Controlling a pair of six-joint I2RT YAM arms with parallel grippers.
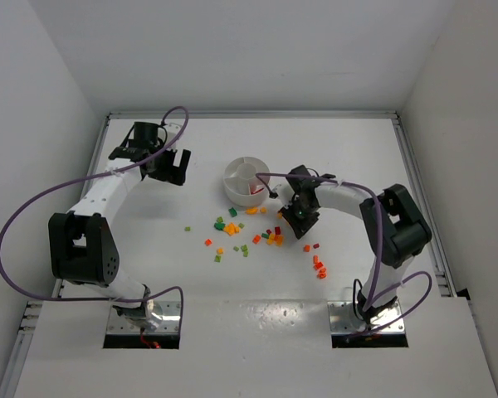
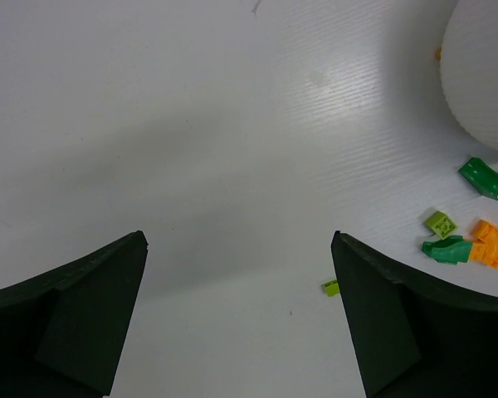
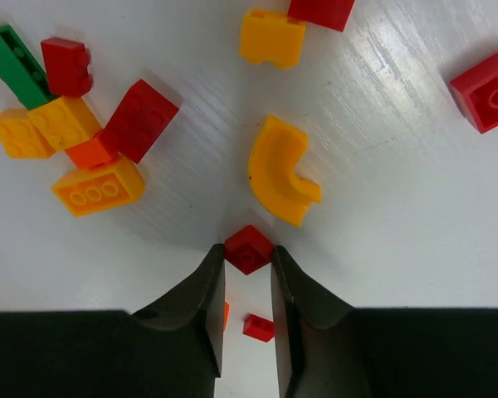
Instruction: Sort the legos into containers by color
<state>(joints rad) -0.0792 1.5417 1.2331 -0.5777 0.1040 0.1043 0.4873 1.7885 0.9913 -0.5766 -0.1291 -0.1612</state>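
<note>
One red lego [image 3: 249, 247], cornerwise, in right tool [image 3: 248, 254].

Dish [image 2: 485, 75] mostly beyond right edge

This looks like a robotics lab bench: a bare white table [image 1: 257, 290] boxed in by plain white walls [image 1: 33, 91], with a left arm [image 1: 83, 245] and right arm [image 1: 394, 224] bolted to metal plates [image 1: 170, 313] and purple cables [image 1: 12, 228] looping loose.

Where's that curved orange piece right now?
In the right wrist view, the curved orange piece lies on the table near the middle, just past the small red brick caught at the tips of the right gripper.
</note>
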